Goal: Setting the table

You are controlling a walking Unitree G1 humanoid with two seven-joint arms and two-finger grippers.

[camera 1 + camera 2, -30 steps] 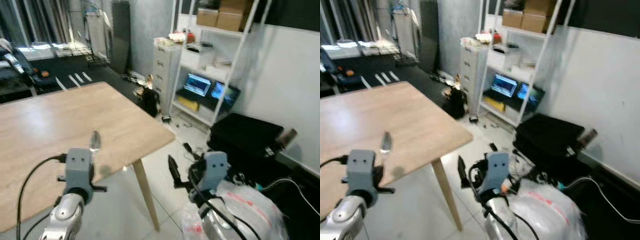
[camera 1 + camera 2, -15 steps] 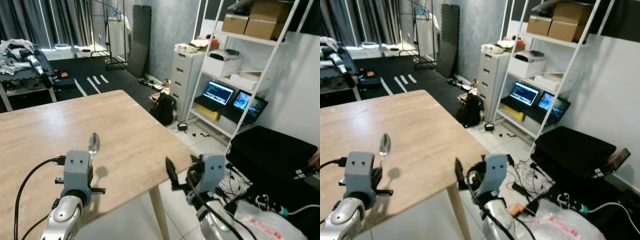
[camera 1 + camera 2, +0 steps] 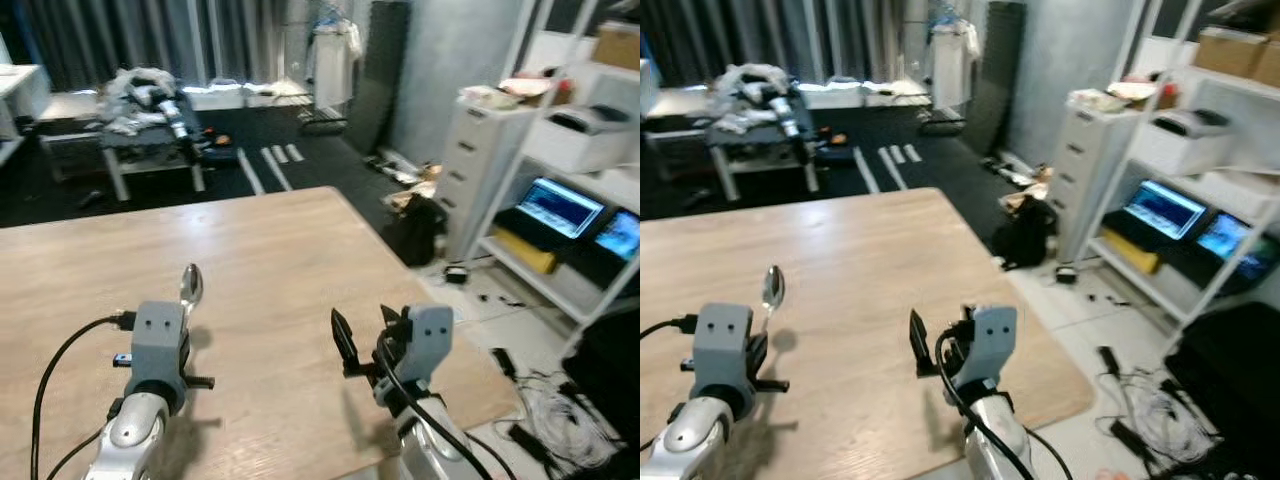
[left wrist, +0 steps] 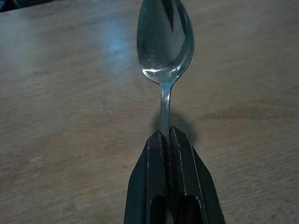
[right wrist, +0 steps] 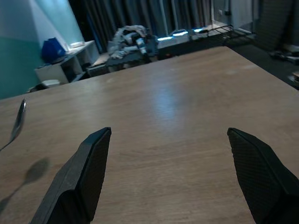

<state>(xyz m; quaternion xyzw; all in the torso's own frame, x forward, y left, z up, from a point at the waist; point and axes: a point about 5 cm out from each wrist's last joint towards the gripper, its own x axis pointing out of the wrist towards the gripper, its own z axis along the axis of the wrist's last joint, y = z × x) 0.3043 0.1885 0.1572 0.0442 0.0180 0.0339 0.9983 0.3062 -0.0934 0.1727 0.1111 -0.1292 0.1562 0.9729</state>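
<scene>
Spoon handle clamped in left gripper, bowl beyond jaws, above table

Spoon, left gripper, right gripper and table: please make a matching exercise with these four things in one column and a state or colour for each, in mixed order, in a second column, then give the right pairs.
1. spoon
2. left gripper
3. right gripper
4. table

A. open, holding nothing
B. light wood
C. shut on a handle
D. shiny metal, bowl end pointing away from the fingers

Pairs: 1-D, 2-C, 3-A, 4-B
</scene>
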